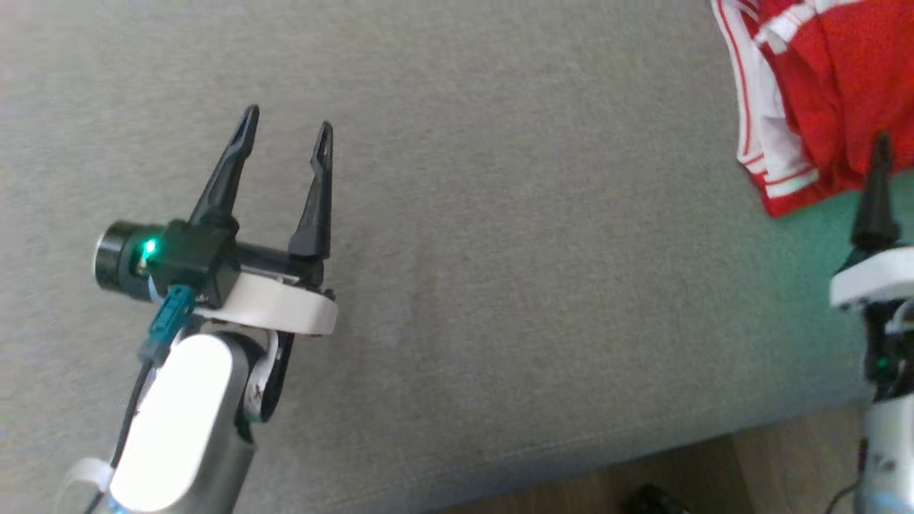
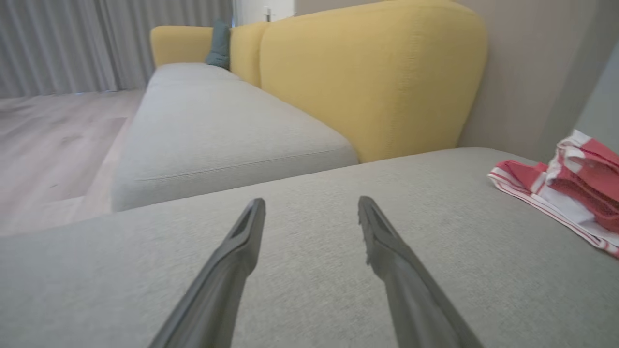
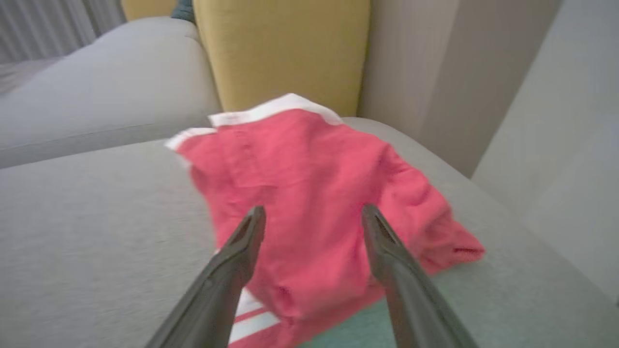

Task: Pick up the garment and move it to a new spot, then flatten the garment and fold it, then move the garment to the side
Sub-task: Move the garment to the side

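2 long dark fingers of the right gripper stand wide apart with nothing pinched between them. The red fabric garment with white stripes and trim lies straight ahead of them. It spreads beneath and beyond the fingertips and runs away from the gripper toward the yellow upholstered backrest. Whether the tips touch the cloth I cannot tell. The garment is a rumpled heap rather than a flat sheet, resting on the grey fabric seat cushion. Its long axis seems roughly in line with the right fingers. The left gripper is also spread wide and empty, and the garment sits well apart from it, off to its right. Judging by that, the right arm is the nearer of the 2, and any next grasp would need only a short reach forward and down.
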